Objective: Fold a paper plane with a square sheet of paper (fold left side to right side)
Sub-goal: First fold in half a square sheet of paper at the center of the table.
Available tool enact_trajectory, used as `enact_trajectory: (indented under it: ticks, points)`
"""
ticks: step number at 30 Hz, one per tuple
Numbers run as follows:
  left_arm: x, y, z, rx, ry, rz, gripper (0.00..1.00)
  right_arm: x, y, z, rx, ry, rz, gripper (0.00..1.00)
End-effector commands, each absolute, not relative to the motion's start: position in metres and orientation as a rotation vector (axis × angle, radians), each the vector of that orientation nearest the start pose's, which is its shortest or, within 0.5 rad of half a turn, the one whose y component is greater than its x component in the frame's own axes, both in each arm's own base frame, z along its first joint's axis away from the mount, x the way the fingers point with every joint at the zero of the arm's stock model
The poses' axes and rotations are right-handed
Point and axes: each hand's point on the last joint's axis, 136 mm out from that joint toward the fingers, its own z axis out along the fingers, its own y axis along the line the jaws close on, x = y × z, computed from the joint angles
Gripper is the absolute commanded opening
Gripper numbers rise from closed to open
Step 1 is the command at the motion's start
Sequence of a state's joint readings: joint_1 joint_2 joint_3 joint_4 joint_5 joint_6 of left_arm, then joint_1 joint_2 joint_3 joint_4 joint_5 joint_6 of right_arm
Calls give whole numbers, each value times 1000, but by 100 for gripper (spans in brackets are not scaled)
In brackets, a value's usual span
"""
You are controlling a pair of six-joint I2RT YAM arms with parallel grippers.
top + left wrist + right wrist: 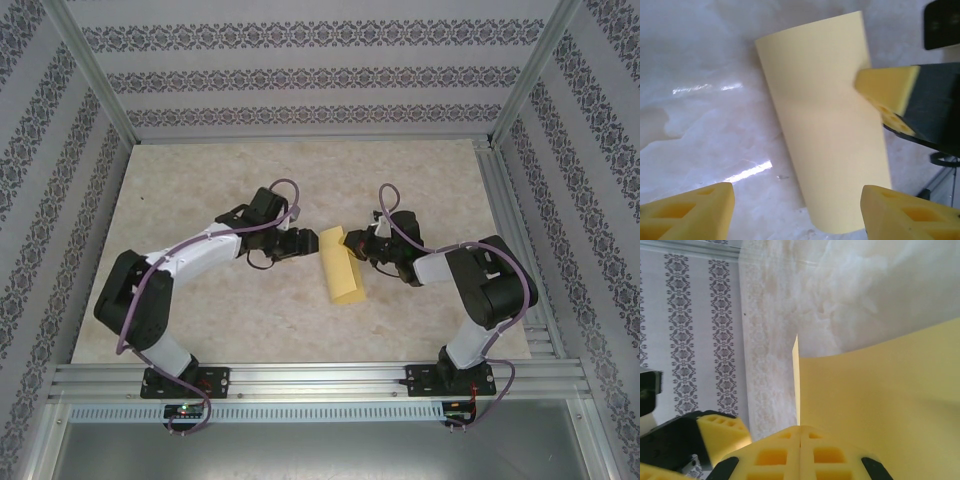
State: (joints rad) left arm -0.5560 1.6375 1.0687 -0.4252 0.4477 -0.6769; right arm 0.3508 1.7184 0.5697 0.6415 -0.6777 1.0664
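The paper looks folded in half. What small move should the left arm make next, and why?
Probably lower the left gripper and press the paper flat along its left edge. Its jaws stand open beside it, while the right gripper is shut at the right edge, seemingly steadying it.

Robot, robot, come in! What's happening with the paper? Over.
Left hand open, beside folded yellow-orange paper sheet. Right hand shut on its right edge. Nothing in the way.

Paper [341, 268] on table [200, 190], right end effector [358, 242] seemingly touching its right edge
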Motion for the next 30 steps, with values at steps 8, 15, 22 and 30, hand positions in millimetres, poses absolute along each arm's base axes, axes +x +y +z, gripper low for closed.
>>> enact_trajectory:
  ticks: [8, 15, 22, 30]
  points:
    - [304, -312, 76, -43, 2794, -1011, 68, 334, 227, 69, 352, 2311, 1417, 0]
    - [307, -332, 68, -64, 2791, -1048, 64, 332, 225, 66, 354, 2316, 1407, 0]
    - [312, -341, 63, -31, 2815, -1017, 60, 331, 221, 65, 398, 2297, 1417, 0]
    - [309, -345, 49, 17, 2868, -913, 59, 329, 216, 62, 414, 2298, 1391, 0]
